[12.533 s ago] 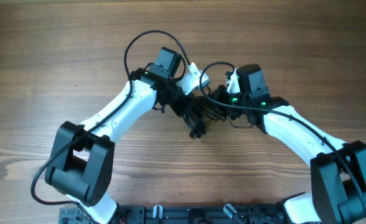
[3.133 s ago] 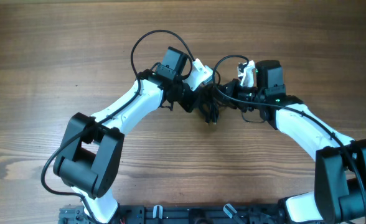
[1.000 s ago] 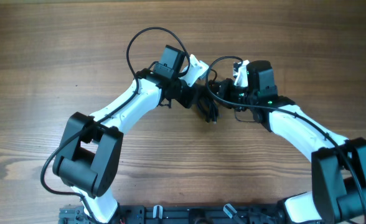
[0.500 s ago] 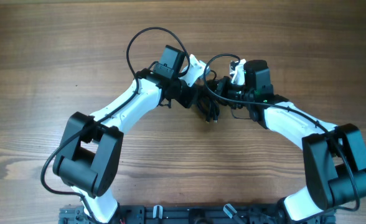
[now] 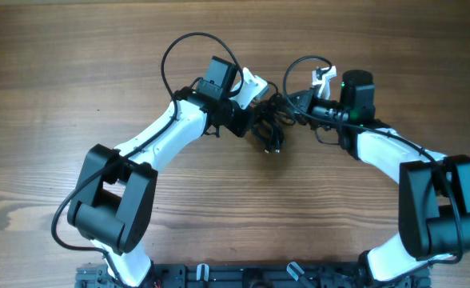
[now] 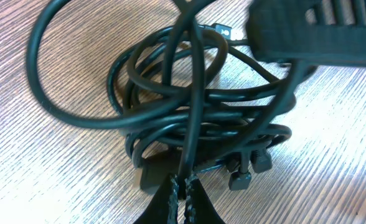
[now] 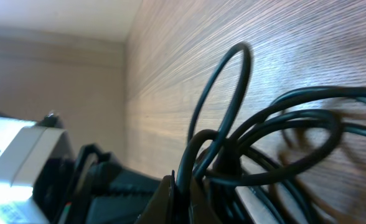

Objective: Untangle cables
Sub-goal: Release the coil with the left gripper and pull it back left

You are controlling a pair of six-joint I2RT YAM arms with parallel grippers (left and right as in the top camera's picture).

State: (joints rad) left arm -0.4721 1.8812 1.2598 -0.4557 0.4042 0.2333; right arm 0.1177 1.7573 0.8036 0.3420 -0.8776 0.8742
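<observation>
The cables (image 5: pixel 270 130) are a tangled bundle of thin black cords on the wooden table, between my two grippers. My left gripper (image 5: pixel 259 112) reaches in from the left. In the left wrist view the left gripper (image 6: pixel 183 198) is shut on one cord that runs up across the coiled cables (image 6: pixel 195 121). Small dark plug ends (image 6: pixel 250 169) lie at the bundle's near side. My right gripper (image 5: pixel 297 99) comes in from the right. In the right wrist view the right gripper (image 7: pixel 184 194) is shut on a cord strand, with loops of the cables (image 7: pixel 276 134) arching beyond it.
The wooden table (image 5: pixel 75 72) stretches around the arms. A thick black arm wire (image 5: pixel 185 46) loops above the left wrist. The right gripper's body (image 6: pixel 320 31) hangs over the bundle's far right in the left wrist view. Black base hardware (image 5: pixel 243 276) lines the near edge.
My right arm has swung to the right and its wrist has turned, drawing a strand out from the bundle. The left arm has shifted a little, holding its cord.
</observation>
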